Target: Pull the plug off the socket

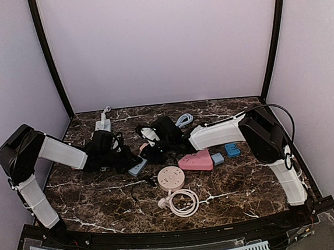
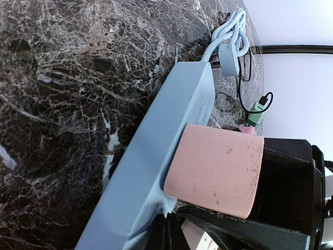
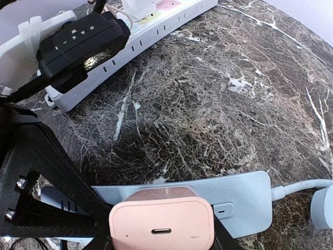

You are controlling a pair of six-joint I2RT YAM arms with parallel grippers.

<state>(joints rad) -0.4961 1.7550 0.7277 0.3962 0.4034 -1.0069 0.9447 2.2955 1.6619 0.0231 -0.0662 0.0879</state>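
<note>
Pink plug (image 3: 161,221) seated in blue power strip (image 3: 244,200), right gripper (image 3: 161,235) clenched on it — left gripper (image 1: 127,161) at strip's end, grip cannot be told, white power strip (image 3: 156,36) with white plug (image 3: 78,44) close beyond.

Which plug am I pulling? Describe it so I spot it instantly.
In the middle of the dark marble table lies a pale blue power strip, in front of the white power strip. Plugged into it is the pink charger: a rounded pink block with a USB-C slot on top, unlike the white plug on the white strip.
</note>
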